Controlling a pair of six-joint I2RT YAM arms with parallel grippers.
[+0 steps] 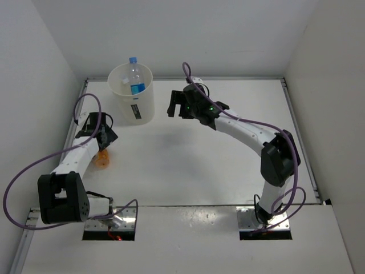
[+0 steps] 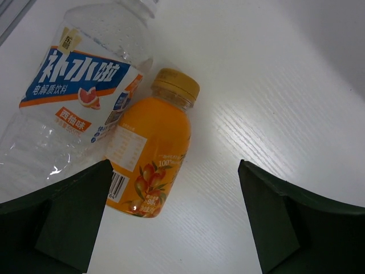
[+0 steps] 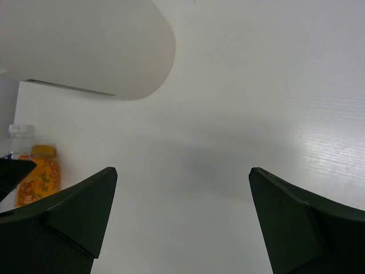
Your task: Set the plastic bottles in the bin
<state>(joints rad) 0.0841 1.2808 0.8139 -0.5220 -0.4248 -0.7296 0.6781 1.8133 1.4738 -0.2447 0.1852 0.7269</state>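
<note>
Bin [image 1: 145,105]: upright on desk [image 1: 188,165]. One of three done, since the blue-capped bottle [image 1: 135,77] stands inside it.
Right end effector [image 1: 178,105]: just right of bin, jaws wide, empty.
Left end effector [image 1: 104,138]: nearer than bin, jaws wide, nothing held, hovering over the two outstanding bottles.
Clear bottle [image 2: 68,103] and orange bottle [image 2: 151,151]: lying side by side, touching, on desk outside bin.
Judgement: roughly a third complete; two grasps and drops to go.

Looks like a robotics lab test cell: bare white surface [image 1: 188,165] boxed in by plain white panels [image 1: 199,34] at the left, far and right edges. Metal rails [image 1: 300,145] along those edges. At the near edge, left arm [image 1: 77,157] and right arm [image 1: 245,130], trailing purple cables [image 1: 16,191], bolted onto metal plates [image 1: 265,221].
</note>
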